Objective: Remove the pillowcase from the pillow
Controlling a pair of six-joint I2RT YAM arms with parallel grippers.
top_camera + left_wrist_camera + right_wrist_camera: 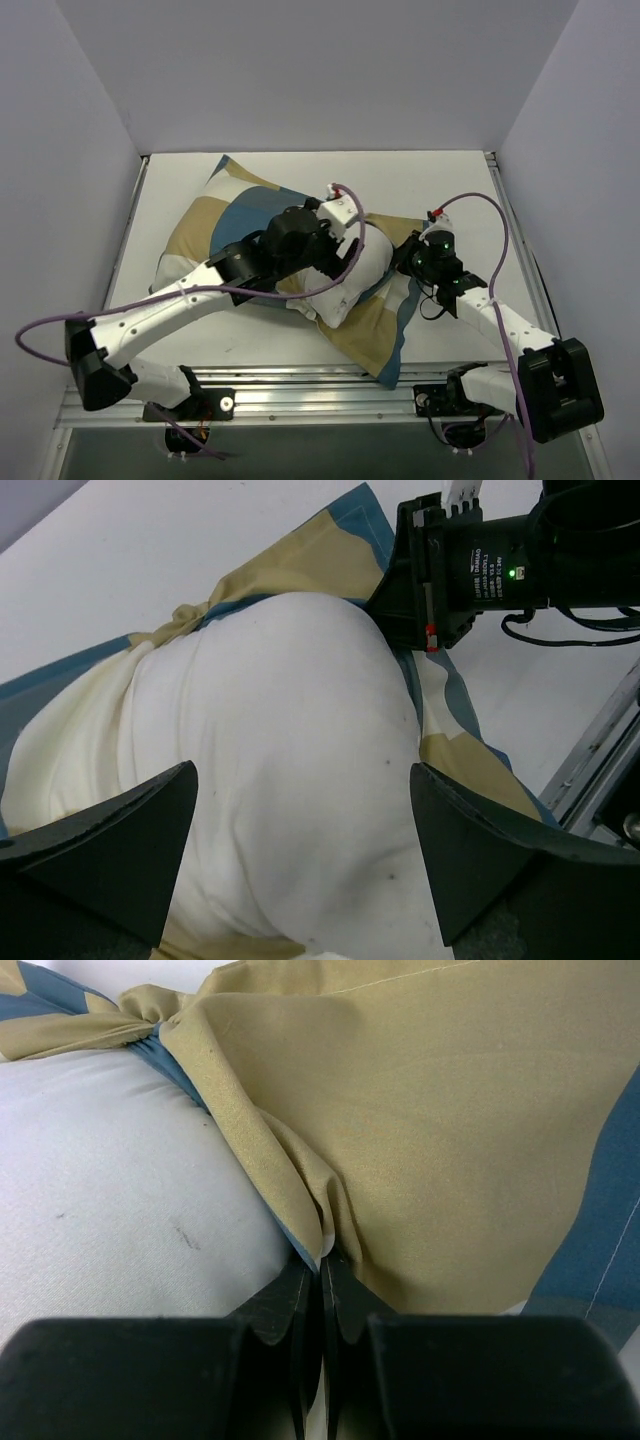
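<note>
Table (450,180), pillow (290,720) below parted left gripper (302,780)

The soft patchwork cloth pillowcase of blue, tan and white rectangles (205,230) lies diagonally across the middle of the flat white table (440,180), one corner toward the far left and another toward the near right. The plump plain white rectangular pillow (350,285) sits partly in the pillowcase. Its bare end emerges at the centre, with cloth beneath it and to its right. The black two-finger left gripper (302,780) stands over that bare end, one finger on each side. The black two-finger right gripper (322,1265) is just right of the pillow, with a pillowcase fold between its fingers. A silver metal rail (300,375) runs along the table's near edge.
</note>
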